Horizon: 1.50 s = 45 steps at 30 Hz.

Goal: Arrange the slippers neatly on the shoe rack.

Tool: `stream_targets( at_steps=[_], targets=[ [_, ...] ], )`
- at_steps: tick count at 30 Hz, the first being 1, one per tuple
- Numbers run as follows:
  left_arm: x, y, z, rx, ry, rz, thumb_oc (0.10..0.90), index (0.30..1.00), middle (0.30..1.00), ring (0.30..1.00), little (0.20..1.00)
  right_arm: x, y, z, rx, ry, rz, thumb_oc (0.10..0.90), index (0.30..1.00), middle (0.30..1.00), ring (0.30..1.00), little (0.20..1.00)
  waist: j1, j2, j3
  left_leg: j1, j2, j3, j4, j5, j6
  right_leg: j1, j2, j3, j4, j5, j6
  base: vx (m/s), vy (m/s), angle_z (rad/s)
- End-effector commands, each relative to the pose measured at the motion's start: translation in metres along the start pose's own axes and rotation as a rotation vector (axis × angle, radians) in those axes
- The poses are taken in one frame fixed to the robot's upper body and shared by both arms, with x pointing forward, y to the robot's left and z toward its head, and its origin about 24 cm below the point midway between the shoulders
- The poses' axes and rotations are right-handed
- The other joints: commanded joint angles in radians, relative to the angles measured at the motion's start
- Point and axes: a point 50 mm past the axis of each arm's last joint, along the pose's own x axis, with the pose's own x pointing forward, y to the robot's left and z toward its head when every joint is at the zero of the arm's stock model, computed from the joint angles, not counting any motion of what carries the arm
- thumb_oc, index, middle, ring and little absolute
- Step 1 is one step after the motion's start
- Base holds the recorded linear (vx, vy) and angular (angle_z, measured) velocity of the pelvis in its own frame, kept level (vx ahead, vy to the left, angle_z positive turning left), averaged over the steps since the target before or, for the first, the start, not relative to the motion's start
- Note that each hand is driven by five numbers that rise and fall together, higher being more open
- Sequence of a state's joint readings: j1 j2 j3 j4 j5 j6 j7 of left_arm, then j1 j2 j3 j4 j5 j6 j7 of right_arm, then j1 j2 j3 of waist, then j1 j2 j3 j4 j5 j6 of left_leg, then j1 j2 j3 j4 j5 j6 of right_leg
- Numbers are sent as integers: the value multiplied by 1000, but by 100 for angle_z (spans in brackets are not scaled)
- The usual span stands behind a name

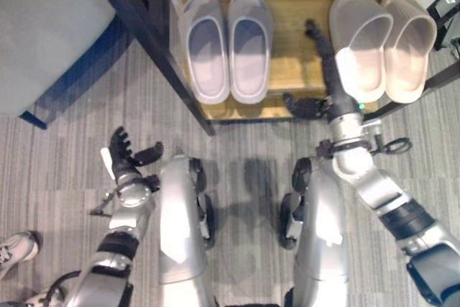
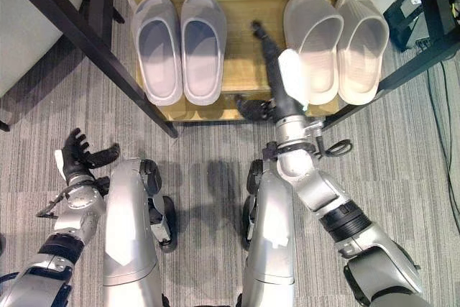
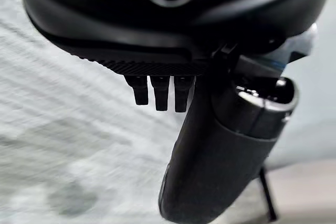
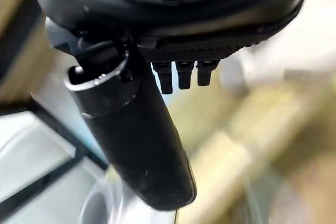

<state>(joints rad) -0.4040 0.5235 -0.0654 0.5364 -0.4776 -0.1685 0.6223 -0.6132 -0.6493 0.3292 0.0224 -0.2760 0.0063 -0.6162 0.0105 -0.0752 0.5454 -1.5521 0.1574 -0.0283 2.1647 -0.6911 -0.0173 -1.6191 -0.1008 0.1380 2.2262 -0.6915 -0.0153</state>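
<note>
On the wooden shoe rack [image 1: 287,55] two pairs of slippers stand side by side: the grey pair [image 1: 226,44] on the left and the beige pair [image 1: 381,41] on the right. The right hand [image 1: 327,70] reaches over the shelf between the pairs, fingers straight, just beside the inner beige slipper. The left hand [image 1: 126,152] hangs above the carpet [image 1: 65,177], fingers spread and empty.
</note>
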Motion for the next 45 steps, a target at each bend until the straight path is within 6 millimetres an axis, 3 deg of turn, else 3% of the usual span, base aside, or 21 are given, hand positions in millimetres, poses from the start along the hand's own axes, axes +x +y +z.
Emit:
stream_targets(
  at_steps=[1,4,8,10,11,12,14,19,20,21,24,28,30,32,33,37,38,39,41,43,45],
  targets=[
    [2,5,56,-56,-313,54,800,900,900,900,900,15,-50,62,118,-316,-297,800,900,900,900,900,57,-29,-25,-18,-77,-118,-118,20,36,49,8,124,-51,22,-104,-1,41,-1],
    [-6,7,66,-84,-389,48,800,900,900,900,900,-9,-62,74,208,-384,-351,800,900,900,900,900,62,-41,-25,-18,-69,-98,-198,30,34,49,13,110,-129,48,-94,-40,77,-3],
    [-15,0,88,-95,-512,18,800,900,900,900,900,-25,-61,73,234,-385,-339,800,900,900,900,900,68,-38,-32,-18,-69,-92,-341,105,27,68,-4,63,-279,98,-85,-112,116,-17],
    [-28,-6,79,6,-549,-38,800,900,900,900,900,-49,-45,68,255,-336,-247,800,900,900,900,900,55,-26,-127,-18,-59,-103,-458,170,15,84,-20,7,-407,128,-72,-48,113,-9],
    [-29,-6,78,7,-548,-38,800,900,900,900,900,-49,-44,68,255,-335,-245,800,900,900,900,900,54,-24,-130,-18,-60,-105,-461,172,15,85,-21,4,-411,130,-73,-7,110,1],
    [-30,-10,75,169,-612,-88,800,900,900,900,900,-65,-35,61,267,-283,-162,800,900,900,900,900,39,-18,-180,-18,-39,-122,-506,194,9,101,-44,-31,-476,140,-63,2,132,1],
    [-49,-27,53,275,-613,-221,800,900,900,900,900,-82,-21,57,281,-250,-60,800,900,900,900,900,25,-4,-239,-18,-15,-129,-582,235,7,122,-73,-70,-565,163,-52,-17,157,3],
    [-65,-15,36,422,-685,-334,800,900,900,900,900,-113,-5,26,87,-202,124,800,900,900,900,900,10,30,-347,25,23,-150,-795,332,-11,216,-123,-160,-799,230,-19,-87,61,3],
    [-95,-15,-28,393,-499,-457,800,900,900,900,900,-127,19,3,25,-144,177,800,900,900,900,900,19,25,-339,91,29,-144,-863,351,-15,271,-131,-174,-865,254,-12,-124,-35,10],
    [-91,-13,-54,552,-435,-465,800,900,900,900,900,-127,25,1,-7,-186,227,800,900,900,900,900,11,14,-346,129,42,-133,-915,366,-20,308,-130,-180,-912,267,5,-173,-48,6],
    [-96,-20,-57,557,-425,-538,800,900,900,900,900,-141,23,-22,-17,-42,253,800,900,900,900,900,3,11,-332,280,43,-103,-1063,421,-23,438,-140,-203,-1062,318,17,-114,-6,10],
    [-117,-8,-99,562,-192,-576,800,900,900,900,900,-185,35,-60,-19,249,349,800,900,900,900,900,-6,14,-327,513,66,-54,-1258,467,-25,644,-140,-236,-1268,382,40,-58,0,3],
    [-117,-8,-99,561,-193,-576,800,900,900,900,900,-185,35,-60,-18,248,349,800,900,900,900,900,-5,14,-323,519,66,-53,-1261,468,-25,650,-140,-236,-1270,383,40,39,-13,-1],
    [-122,14,-134,573,68,-441,800,900,900,900,900,-224,44,-86,2,555,365,800,900,900,900,900,-1,1,-346,830,46,13,-1512,522,-22,914,-120,-256,-1459,430,60,175,-99,-6],
    [-123,20,-139,574,109,-418,800,900,900,900,900,-232,44,-90,16,611,365,800,900,900,900,900,3,0,-346,894,36,25,-1562,534,-22,972,-115,-256,-1504,440,63,91,-108,-9],
    [-128,36,-154,620,212,-402,800,900,900,900,900,-266,46,-102,27,814,410,800,900,900,900,900,9,9,-360,1061,21,50,-1756,639,-30,1129,-92,-282,-1662,500,66,63,-107,-10],
    [-133,48,-165,682,276,-402,800,900,900,900,900,-286,45,-107,62,946,426,800,900,900,900,900,15,23,-387,1171,26,73,-1928,721,-54,1224,-67,-296,-1788,540,78,120,-131,-17],
    [-133,48,-165,682,276,-402,800,900,900,900,900,-286,45,-107,63,946,426,800,900,900,900,900,16,23,-384,1177,27,73,-1932,723,-54,1229,-66,-296,-1791,541,78,170,-152,-18],
    [-136,62,-170,661,343,-369,800,900,900,900,900,-315,35,-112,78,1102,429,800,900,900,900,900,23,50,-439,1309,48,103,-2150,882,-103,1368,-40,-342,-1991,612,97,139,-81,-4],
    [-138,65,-171,651,353,-357,800,900,900,900,900,-321,33,-111,82,1122,439,800,900,900,900,900,25,50,-452,1336,33,89,-2163,902,-113,1413,-34,-351,-2055,653,107,40,-75,16],
    [-144,69,-173,638,376,-363,800,900,900,900,900,-328,28,-112,80,1139,464,800,900,900,900,900,20,32,-471,1387,-19,63,-2100,834,-102,1465,-41,-347,-2137,694,121,17,-69,15]
  ],
)
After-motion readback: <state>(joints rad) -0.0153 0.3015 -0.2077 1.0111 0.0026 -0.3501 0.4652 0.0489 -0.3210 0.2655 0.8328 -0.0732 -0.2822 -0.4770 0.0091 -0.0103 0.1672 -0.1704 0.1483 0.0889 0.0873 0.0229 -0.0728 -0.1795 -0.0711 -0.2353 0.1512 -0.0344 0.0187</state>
